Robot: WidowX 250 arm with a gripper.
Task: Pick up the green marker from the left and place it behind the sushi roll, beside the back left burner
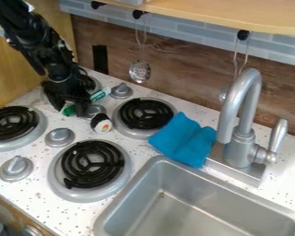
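Camera view, with the whole frame as the clock: the arm comes in from around 10-11 o'clock, and the black two-finger gripper [74, 109] hangs over the stove at about 9-10. Honestly can't tell how far open it is, or whether it's actually got hold of anything.

Right by it there's a slim green-and-white object [101, 94], partly hidden, sticking out toward the gripper's 2 o'clock. There's also a bright green patch [68, 110] low down by the gripper; can't say if that's part of the same object. Just off the gripper's 4 o'clock is a small black-and-white sushi roll [103, 126] with an orange spot on its end, lying on the white speckled countertop [151, 148].

Black coil burners sit at 7-8 o'clock [92, 164], 9 o'clock [13, 123] and pretty much dead centre [145, 114], plus one partly behind the arm at 10. Grey knobs [60, 136] are dotted between them. The crumpled blue cloth [184, 139] is at 4, next to the silver curved faucet [239, 143], and the grey metal sink [196, 203] is at 5. A silver slotted spoon [139, 72] hangs against the wall near 12.
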